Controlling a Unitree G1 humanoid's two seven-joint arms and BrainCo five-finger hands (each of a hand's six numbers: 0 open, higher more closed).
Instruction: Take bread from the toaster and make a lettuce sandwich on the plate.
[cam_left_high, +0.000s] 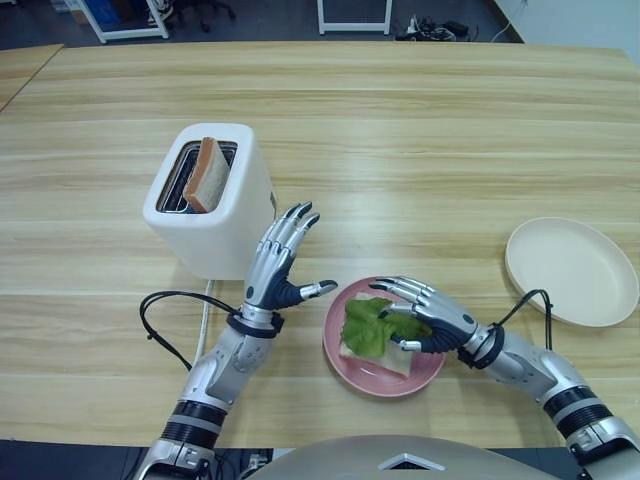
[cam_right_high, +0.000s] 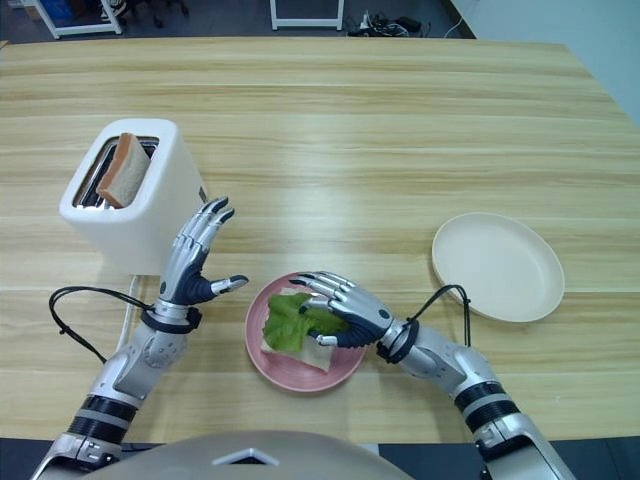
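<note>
Your right hand (cam_left_high: 435, 322) was open over the lettuce (cam_left_high: 365, 322) on the plate's (cam_left_high: 385, 386) bread (cam_left_high: 393, 362); your left hand (cam_left_high: 272, 270) waited spread, empty, beside the toaster (cam_left_high: 215, 240).

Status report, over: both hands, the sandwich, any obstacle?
Left hand open, empty, beside toaster. Right hand over lettuce, open. Lettuce on bread on pink plate; second slice in toaster. No obstacle seen.

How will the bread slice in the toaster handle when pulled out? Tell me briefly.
The bread slice probably lifts easily: it stands tilted and well above the slot of the toaster. Likely light and fairly stiff, as it holds its shape unsupported. A hard squeeze might crush it.
</note>
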